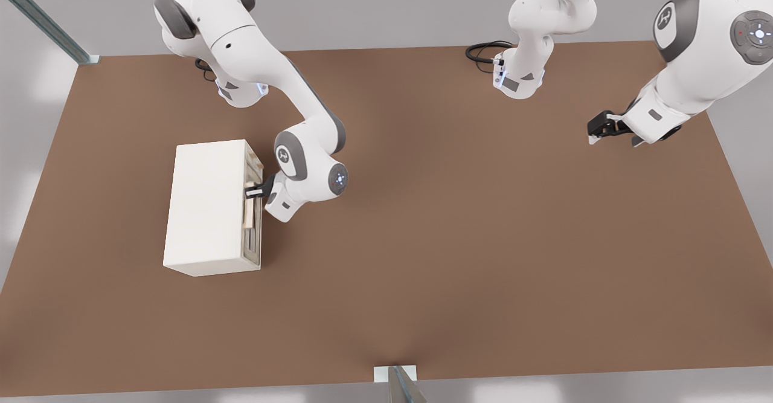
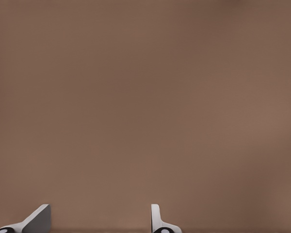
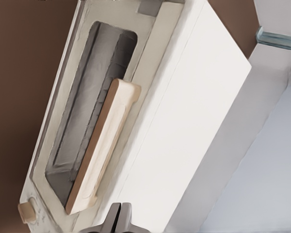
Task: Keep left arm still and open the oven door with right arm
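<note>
Oven (image 1: 205, 206) on table (image 1: 459, 240); gripper (image 1: 252, 191) seemingly touching handle (image 1: 248, 205), front view's left.

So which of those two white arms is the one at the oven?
The right arm, on the front view's left: its gripper reaches the oven door handle. The other hangs over bare table.

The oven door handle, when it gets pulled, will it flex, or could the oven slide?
The handle looks like a thick rigid bar, so probably no flex. The oven stands free on the table, so it may slide or tip. The end effector is at the handle, fingers shut.
</note>
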Controlling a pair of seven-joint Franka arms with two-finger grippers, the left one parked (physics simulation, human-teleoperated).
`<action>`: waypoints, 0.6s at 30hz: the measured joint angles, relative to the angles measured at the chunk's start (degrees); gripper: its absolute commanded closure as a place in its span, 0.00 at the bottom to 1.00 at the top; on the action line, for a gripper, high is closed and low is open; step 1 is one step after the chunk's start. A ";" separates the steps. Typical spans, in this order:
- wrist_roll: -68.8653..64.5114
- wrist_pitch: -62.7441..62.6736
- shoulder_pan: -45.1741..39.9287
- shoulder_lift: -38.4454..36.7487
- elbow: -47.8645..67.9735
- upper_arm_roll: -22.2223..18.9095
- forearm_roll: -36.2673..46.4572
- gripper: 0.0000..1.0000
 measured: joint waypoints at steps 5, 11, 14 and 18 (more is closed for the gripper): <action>4.98 0.07 -0.40 1.49 -0.69 0.00 -0.07 0.79; 9.36 0.56 -0.65 3.91 0.97 0.00 -0.09 0.79; 11.03 1.10 -1.05 4.89 2.05 -0.01 -0.09 0.79; 12.82 1.97 -1.34 5.60 2.40 -0.09 -0.10 0.79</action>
